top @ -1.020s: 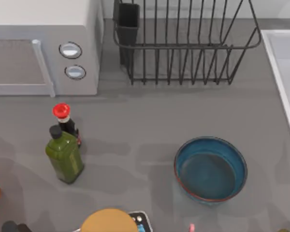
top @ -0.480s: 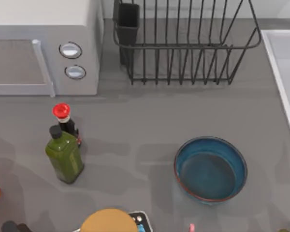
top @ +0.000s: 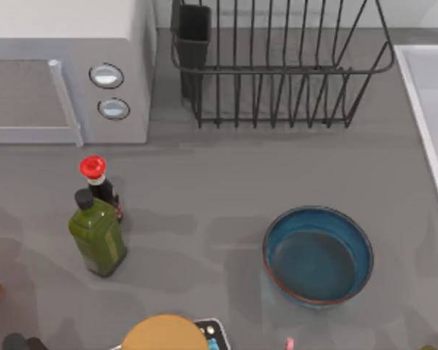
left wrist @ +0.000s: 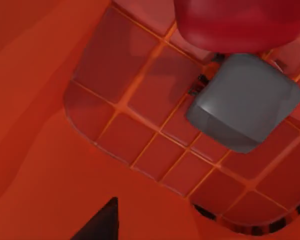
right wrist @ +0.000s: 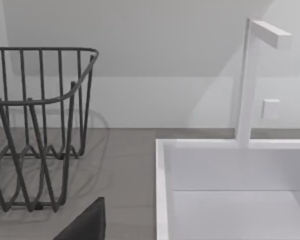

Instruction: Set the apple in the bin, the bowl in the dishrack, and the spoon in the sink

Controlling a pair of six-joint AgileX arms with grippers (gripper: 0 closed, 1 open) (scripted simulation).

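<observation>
Left wrist view: apple [left wrist: 240, 22] is closest to the lens, glossy red, over the ribbed orange floor of the bin [left wrist: 140, 125]. A grey block [left wrist: 245, 107] sits just beside the apple. We cannot tell whether they touch, or what the block belongs to. A dark wedge of the left gripper [left wrist: 102, 222] shows at the frame edge. We cannot tell whether it is wide, narrow or gripping the apple.

Judgement, apple: light, stiff, round and slick-skinned. It is best squeezed across its widest girth, since off-centre it would likely squirt out. It is hardy enough to survive a short drop to the bin floor.

Top view, near side: bowl [top: 317, 254] is upright on the table, right of centre, well apart from everything.

Judgement, bowl: rigid, glazed and so slippery, likely heavier than the apple, and chippable. We would pinch the wall at the rim, one pad inside and one outside, and carry it level.

Far side: dishrack [top: 277, 73] is behind the bowl, and its bar slots look fit to take the bowl on edge. The sink [top: 412, 80] is at the right edge.

Right wrist view: right gripper [right wrist: 85, 225] is parked, facing the dishrack and sink. We cannot tell its opening.
</observation>
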